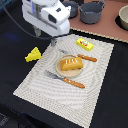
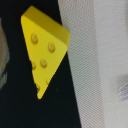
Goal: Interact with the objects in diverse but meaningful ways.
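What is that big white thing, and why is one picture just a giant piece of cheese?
The big white thing is a robot arm. Its claw is open, and nothing seems to be held. One picture comes from a camera standing off to the side. The other comes from a camera on the arm's wrist, looking down, so the yellow toy cheese wedge with holes looks huge. It lies on the black table, beside the striped cloth mat. On the mat sits a small plate with an orange-brown toy bread loaf, an orange-handled fork, an orange-handled knife and a small yellow packet.
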